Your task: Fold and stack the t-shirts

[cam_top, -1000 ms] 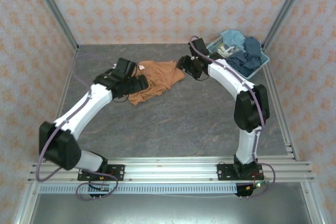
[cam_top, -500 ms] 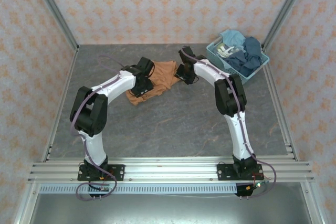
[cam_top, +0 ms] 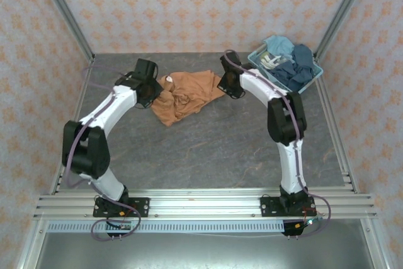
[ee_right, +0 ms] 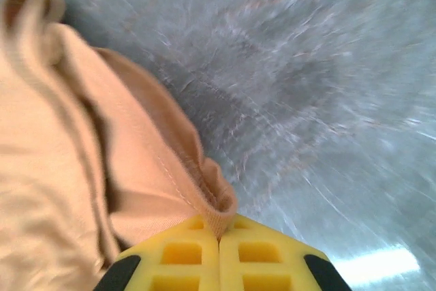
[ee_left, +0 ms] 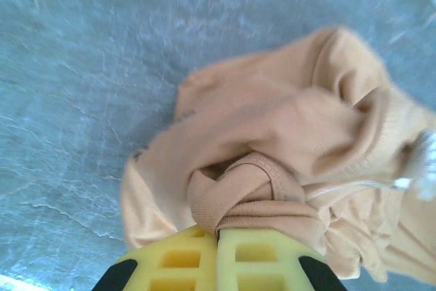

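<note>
One orange-tan t-shirt (cam_top: pixel 186 96) lies crumpled on the grey table, toward the back. My left gripper (cam_top: pixel 155 91) sits at its left edge, shut on a bunched fold of the t-shirt (ee_left: pixel 286 141); the yellow fingertips (ee_left: pixel 177 257) meet with cloth pinched between them. At the right edge my right gripper (cam_top: pixel 222 89) is shut on a stitched hem of the t-shirt (ee_right: pixel 61 168), its yellow pads (ee_right: pixel 262 257) pressed together. A small white patch shows in the folds.
A pale blue lattice basket (cam_top: pixel 254 59) at the back right holds a heap of blue and grey clothes (cam_top: pixel 293 64). Patterned walls with metal posts close in the table on three sides. Bare grey table (cam_top: pixel 208 143) stretches in front of the t-shirt.
Both grippers have gone from open to shut on the t-shirt's edges. The left arm has swung out to the left, and the cloth still lies in about the same place.
</note>
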`<state>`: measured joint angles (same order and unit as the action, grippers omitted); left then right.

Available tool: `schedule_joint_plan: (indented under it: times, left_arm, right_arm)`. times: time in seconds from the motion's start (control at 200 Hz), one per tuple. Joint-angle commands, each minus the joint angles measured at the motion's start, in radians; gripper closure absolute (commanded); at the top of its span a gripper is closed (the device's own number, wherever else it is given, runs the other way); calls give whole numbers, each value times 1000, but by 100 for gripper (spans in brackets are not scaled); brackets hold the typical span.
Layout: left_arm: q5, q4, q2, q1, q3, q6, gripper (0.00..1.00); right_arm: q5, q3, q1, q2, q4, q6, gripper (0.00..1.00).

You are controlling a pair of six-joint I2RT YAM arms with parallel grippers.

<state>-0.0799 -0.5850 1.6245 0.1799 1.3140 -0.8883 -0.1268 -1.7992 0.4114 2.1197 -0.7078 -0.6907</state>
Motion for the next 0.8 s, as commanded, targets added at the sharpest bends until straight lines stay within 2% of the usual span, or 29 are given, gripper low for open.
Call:
schedule_joint_plan:
  times: [0.0,0.15,0.255,0.425,0.49,0.57,0.615,0.646,0.696,0.791]
  left_arm:
    - [-16,-12,-88,-49,-49,24,100]
    - [-31,-44,-203,-112,-144,35,100]
    - [-28,-61,-271,-165,-233,46,100]
    - [-18,-82,-251,-225,-311,70,100]
    - [5,-98,-214,-226,-303,92,83]
    - [70,-156,-195,-219,-279,84,76]
    - [120,-191,-205,-199,-256,88,64]
    - [146,-206,-217,-176,-237,101,56]
    - [171,-225,-231,-127,-207,125,47]
    - [103,-188,-227,5,-158,178,40]
  right_arm:
    - [128,87,-11,-200,-70,29,100]
    - [186,306,-11,-409,-106,25,100]
    - [181,445,-11,-529,-124,29,100]
    - [136,633,-11,-615,-124,36,100]
    - [107,671,-11,-593,-140,45,100]
    - [84,707,-11,-567,-164,40,100]
    - [70,727,-10,-563,-167,42,100]
    - [61,739,-11,-564,-167,46,100]
    - [51,748,-11,-564,-177,53,100]
    - [29,761,-11,-577,-186,72,100]
